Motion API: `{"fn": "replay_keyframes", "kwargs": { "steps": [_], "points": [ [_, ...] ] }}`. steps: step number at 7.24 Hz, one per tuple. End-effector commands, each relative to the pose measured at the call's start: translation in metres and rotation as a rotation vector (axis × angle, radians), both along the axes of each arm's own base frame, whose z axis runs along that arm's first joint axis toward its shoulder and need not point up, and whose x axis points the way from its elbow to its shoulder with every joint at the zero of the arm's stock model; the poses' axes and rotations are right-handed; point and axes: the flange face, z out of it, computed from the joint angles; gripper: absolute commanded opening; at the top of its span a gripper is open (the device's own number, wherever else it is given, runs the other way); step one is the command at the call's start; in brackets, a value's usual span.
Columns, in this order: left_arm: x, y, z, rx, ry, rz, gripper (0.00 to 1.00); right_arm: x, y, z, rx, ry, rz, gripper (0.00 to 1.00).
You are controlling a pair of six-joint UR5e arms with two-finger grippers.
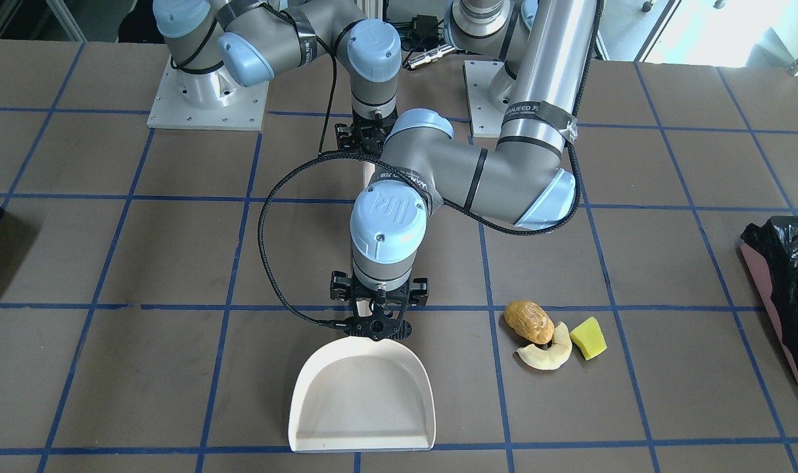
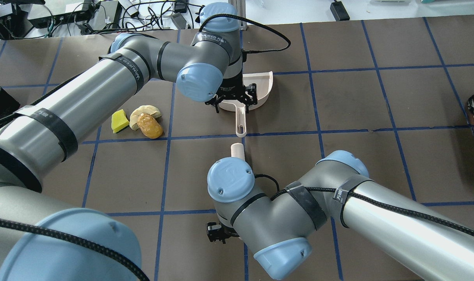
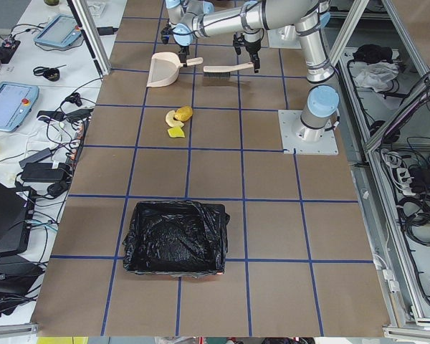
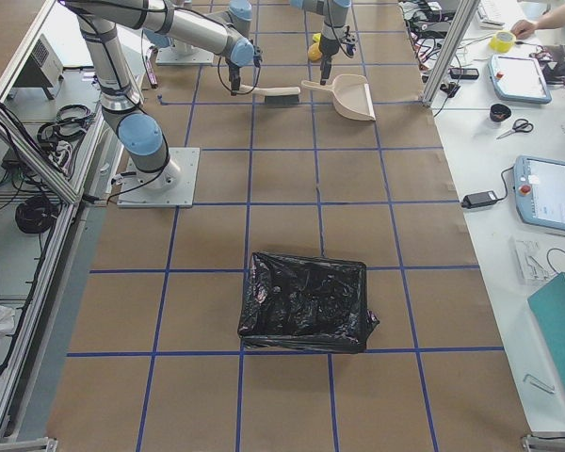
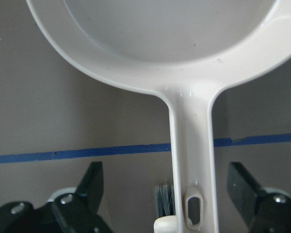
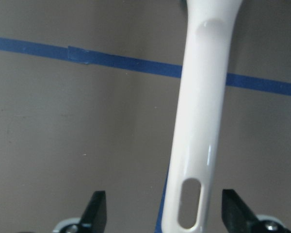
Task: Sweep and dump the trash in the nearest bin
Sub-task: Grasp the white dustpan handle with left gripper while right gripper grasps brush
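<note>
The trash lies together on the table: a brown potato-like lump (image 1: 529, 320), a pale yellow rind slice (image 1: 547, 356) and a yellow-green wedge (image 1: 588, 338). A cream dustpan (image 1: 363, 394) lies flat to their side. My left gripper (image 5: 167, 179) is open, with its jaws on either side of the dustpan handle (image 5: 191, 145) and not touching it. My right gripper (image 6: 165, 204) is open astride the white brush handle (image 6: 201, 111). The brush (image 3: 226, 69) lies behind the dustpan. The bin (image 1: 783, 295) with its black bag sits at the table end on my left.
A second black-bagged bin (image 4: 306, 301) stands toward the table end on my right. My two wrists are close together over the dustpan and brush handles. The trash (image 2: 141, 121) lies to the left of the dustpan (image 2: 260, 88) in the overhead view.
</note>
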Motion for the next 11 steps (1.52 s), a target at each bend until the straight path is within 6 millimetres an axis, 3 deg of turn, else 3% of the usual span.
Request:
{"fn": "replay_keyframes", "kwargs": {
  "steps": [1, 3, 4, 5, 6, 7, 8, 10, 11],
  "points": [
    [-0.002, 0.002, -0.017, -0.017, 0.014, 0.006, 0.86, 0.000, -0.007, 0.002, -0.021, -0.011, -0.021, 0.74],
    [-0.014, 0.008, -0.015, -0.011, 0.049, 0.011, 0.86, 0.000, -0.007, 0.002, -0.020, -0.001, -0.076, 0.69],
    [-0.019, 0.012, -0.016, -0.004, 0.045, 0.005, 0.76, 0.000, -0.007, 0.001, -0.018, 0.004, -0.108, 0.67],
    [-0.019, 0.019, -0.017, 0.005, 0.037, -0.003, 0.54, 0.000, -0.007, 0.001, -0.019, 0.003, -0.108, 0.65],
    [-0.015, 0.028, -0.020, 0.016, 0.029, -0.012, 0.14, 0.000, -0.008, 0.001, -0.021, 0.006, -0.111, 0.52],
    [-0.014, 0.029, -0.013, 0.011, 0.036, -0.011, 0.00, -0.001, -0.008, 0.001, -0.020, 0.012, -0.133, 0.27],
    [-0.014, 0.029, -0.021, 0.021, 0.033, -0.010, 0.00, -0.001, -0.007, 0.000, -0.019, 0.016, -0.135, 0.00],
    [-0.005, 0.024, -0.002, -0.005, 0.036, -0.014, 0.00, -0.001, -0.007, 0.000, -0.020, 0.016, -0.132, 0.00],
    [0.026, 0.008, 0.016, -0.037, 0.046, -0.069, 0.00, -0.001, -0.008, 0.001, -0.021, 0.014, -0.138, 0.00]
  ]
}}
